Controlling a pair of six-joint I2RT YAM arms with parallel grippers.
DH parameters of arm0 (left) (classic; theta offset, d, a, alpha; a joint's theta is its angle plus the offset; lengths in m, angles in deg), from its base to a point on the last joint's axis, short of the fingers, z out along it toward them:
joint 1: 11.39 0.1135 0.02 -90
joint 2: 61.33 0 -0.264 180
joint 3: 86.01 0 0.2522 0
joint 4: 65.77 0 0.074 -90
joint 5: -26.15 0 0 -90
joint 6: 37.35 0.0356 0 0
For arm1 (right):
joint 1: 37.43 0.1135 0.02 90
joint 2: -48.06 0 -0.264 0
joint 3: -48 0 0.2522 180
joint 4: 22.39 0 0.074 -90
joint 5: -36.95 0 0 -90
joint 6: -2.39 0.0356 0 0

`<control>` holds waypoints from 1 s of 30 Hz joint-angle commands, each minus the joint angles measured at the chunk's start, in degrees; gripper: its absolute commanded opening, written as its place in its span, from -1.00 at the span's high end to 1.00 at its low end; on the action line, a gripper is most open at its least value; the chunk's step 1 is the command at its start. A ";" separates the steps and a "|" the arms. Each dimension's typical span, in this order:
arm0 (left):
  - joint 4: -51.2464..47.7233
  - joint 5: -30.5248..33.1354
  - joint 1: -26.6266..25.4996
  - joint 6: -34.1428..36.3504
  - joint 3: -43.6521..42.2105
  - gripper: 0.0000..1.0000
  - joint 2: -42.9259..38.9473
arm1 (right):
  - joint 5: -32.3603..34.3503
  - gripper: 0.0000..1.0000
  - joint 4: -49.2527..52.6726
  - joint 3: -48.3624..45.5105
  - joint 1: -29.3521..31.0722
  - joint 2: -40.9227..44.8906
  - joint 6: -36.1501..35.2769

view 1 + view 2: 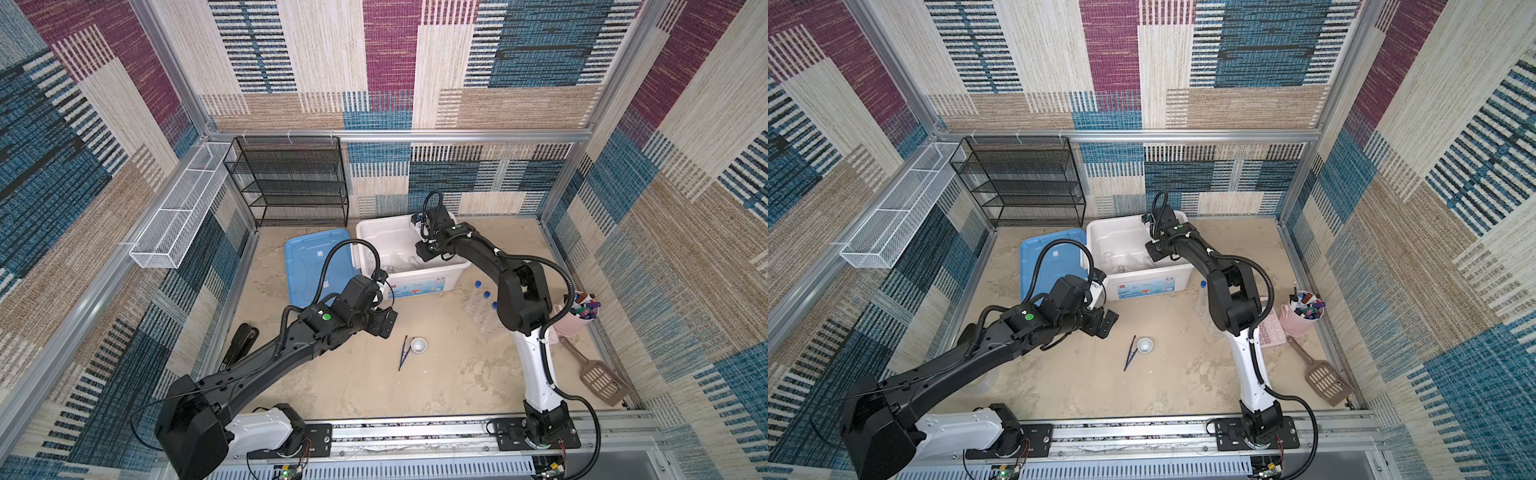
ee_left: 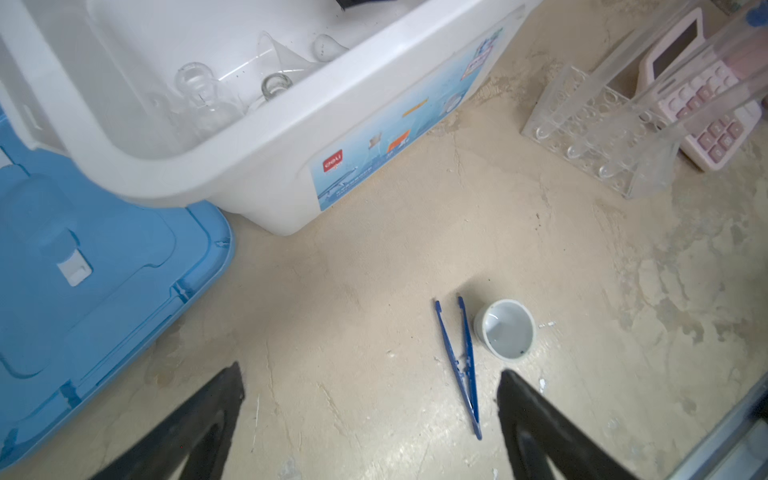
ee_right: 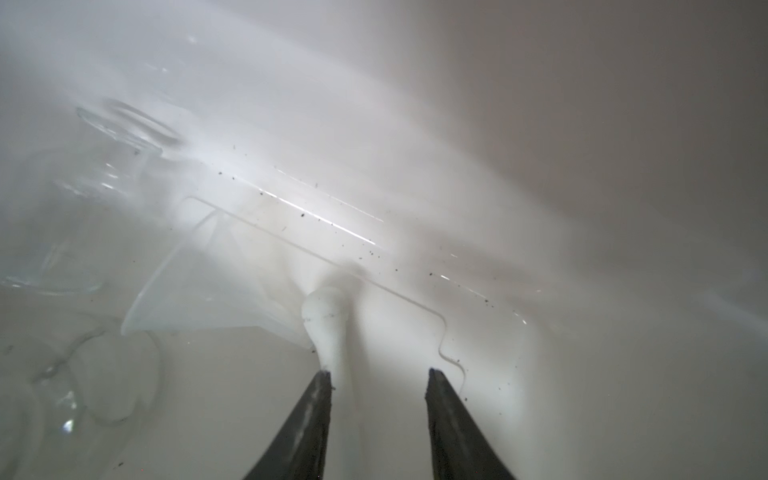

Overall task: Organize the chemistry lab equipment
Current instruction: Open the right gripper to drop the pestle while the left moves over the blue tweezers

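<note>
Pestle rests in the white bin against one finger of the right gripper, jaws parted. Left gripper hangs spread wide near tweezers and mortar.

Patchwork walls — black mesh shelf, sandy floor

Robot test cell: aluminium frame, carpet-patterned walls.

**Pestle loose between parted fingers**

Inside the white plastic tub, the right gripper has its dark jaws apart. A small white knob-ended pestle leans on one fingertip only. A translucent plastic funnel is just beside it, with a clear glass flask beyond.
</note>
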State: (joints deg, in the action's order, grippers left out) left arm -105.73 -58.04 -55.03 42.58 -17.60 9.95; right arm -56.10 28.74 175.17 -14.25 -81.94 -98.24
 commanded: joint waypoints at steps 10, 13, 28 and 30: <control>1.49 3.30 -1.89 -2.30 -1.43 -0.99 0.77 | 2.54 -0.66 -5.82 -6.98 0.02 13.50 5.02; 1.76 3.98 -1.88 -2.80 -2.17 -0.99 1.08 | 2.25 -0.82 -7.07 -11.79 0.15 19.20 6.17; -1.32 0.06 -4.71 -5.17 -7.06 -0.83 4.98 | 6.22 -0.98 -6.91 -38.58 8.02 43.60 13.24; -0.67 -0.55 -6.64 -6.60 -7.66 -0.79 5.80 | 6.57 -0.98 -7.33 -40.86 8.07 45.48 14.60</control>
State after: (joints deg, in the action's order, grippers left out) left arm -106.17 -56.93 -60.23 39.06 -24.68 15.07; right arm -51.33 22.64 136.37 -6.29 -38.53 -86.96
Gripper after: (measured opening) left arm 0.900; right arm 0.990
